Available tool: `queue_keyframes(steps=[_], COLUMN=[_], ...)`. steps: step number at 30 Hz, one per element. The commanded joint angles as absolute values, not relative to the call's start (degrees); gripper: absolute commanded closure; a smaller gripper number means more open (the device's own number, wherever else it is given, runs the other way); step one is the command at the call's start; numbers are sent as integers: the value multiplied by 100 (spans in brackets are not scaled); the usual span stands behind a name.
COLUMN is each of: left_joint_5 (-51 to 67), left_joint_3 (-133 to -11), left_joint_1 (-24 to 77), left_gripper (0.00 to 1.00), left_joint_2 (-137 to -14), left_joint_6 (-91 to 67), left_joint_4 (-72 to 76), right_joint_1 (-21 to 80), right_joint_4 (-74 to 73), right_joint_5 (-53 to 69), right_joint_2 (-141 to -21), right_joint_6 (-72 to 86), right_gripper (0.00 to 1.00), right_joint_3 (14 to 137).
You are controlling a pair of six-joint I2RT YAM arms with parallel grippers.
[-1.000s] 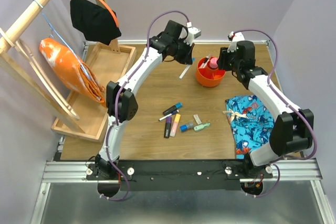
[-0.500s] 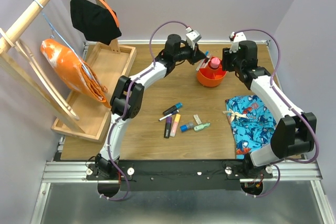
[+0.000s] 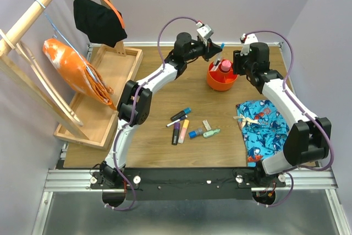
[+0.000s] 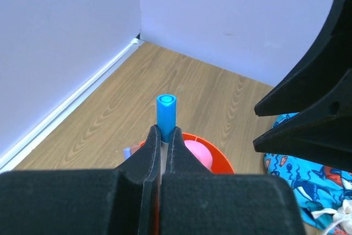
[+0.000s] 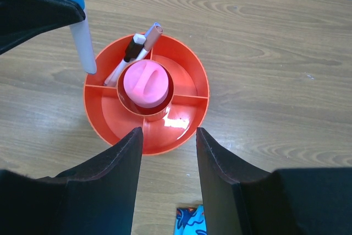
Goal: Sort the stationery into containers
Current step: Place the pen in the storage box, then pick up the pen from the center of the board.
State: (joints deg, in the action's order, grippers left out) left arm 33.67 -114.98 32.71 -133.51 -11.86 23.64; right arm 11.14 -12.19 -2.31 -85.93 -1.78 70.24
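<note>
The left gripper (image 4: pixel 164 138), clamped on the blue-capped pen (image 5: pixel 82 37), has just carried it from the table to the orange pot's (image 5: pixel 187 125) ten o'clock rim, so a drop looks due. The right gripper (image 5: pixel 168 136) hovers above the pot, fingers apart.

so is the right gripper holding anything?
No, the right gripper is open and empty, hovering above the orange pot.

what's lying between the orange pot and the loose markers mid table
Nothing: the top view shows only bare wooden table between the orange pot and the loose markers.
</note>
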Motion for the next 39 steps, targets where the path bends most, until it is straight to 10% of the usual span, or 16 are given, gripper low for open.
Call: queue_keyframes(steps=[1,11,23,39], left_joint_5=[3059,3120,2953,1857], left_joint_3=[-11707,-11453,-11004,-9212], left_joint_1=[3235,3234,3208,2980], left_gripper=[100,89,50,56], left_joint_2=[-13667,-13940,-13352,-10697], left_joint_6=[-1020,-1151,-837,1310], left_joint_4=[2470,2303,1882,-3901], right_joint_1=[1081,1072,1072,1072], right_joint_4=[-1274,-1248,-1020,-1063], right_joint_5=[-343,-325,-202,764], right_joint_2=[-8736,-8789,-8842,-8148], right_joint_6=[-229,-211,-132,-167], right_gripper=[49,49,49,49], right_joint_3=[7268,7207,7163,6469])
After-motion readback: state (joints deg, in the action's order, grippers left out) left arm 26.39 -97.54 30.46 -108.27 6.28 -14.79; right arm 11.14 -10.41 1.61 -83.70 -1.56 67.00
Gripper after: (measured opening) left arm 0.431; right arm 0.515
